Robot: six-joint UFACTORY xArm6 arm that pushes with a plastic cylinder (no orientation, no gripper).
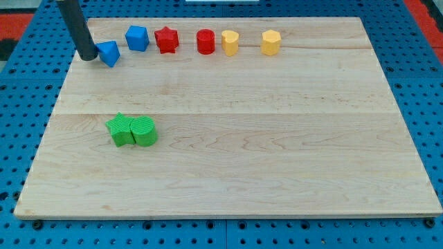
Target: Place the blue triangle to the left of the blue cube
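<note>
The blue triangle (109,52) lies near the view's top left of the wooden board. The blue cube (137,38) sits just to its right and a little higher, with a small gap between them. My tip (88,57) is at the triangle's left side, touching or nearly touching it. The dark rod rises from the tip toward the view's top left.
To the right of the blue cube, along the board's top, stand a red star (167,40), a red cylinder (205,41), a yellow block (230,43) and a yellow hexagon (270,42). A green star (122,130) and a green cylinder (144,131) touch at centre left. The board's left edge (61,97) is close to the tip.
</note>
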